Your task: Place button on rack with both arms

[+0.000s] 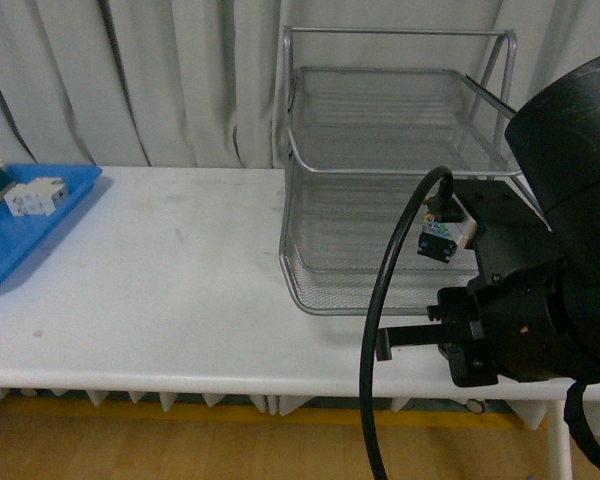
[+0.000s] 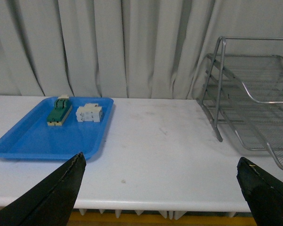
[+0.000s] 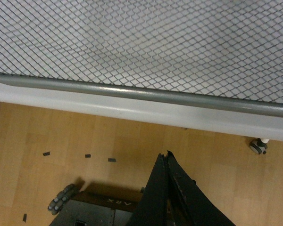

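Note:
The button shows in no view. The silver wire-mesh rack (image 1: pixel 400 170) stands on the white table (image 1: pixel 180 300) at the right; it also appears as rack (image 2: pixel 245 94) in the left wrist view. My right arm (image 1: pixel 550 300) fills the near right of the front view. My right gripper (image 3: pixel 165 156) is shut with nothing in it, hanging over the wooden floor just off the table's front edge, beside the rack's lowest front rail (image 3: pixel 132 92). My left gripper (image 2: pixel 161 162) is open and empty, back from the table's near edge, facing the bare table top.
A flat blue tray (image 1: pixel 20 240) lies at the table's left end, with a white block (image 2: pixel 89 113) and a green-and-cream part (image 2: pixel 59 111) in it. Grey curtains hang behind. A caster wheel (image 3: pixel 258 147) and a dark ARX base (image 3: pixel 99 207) are on the floor below.

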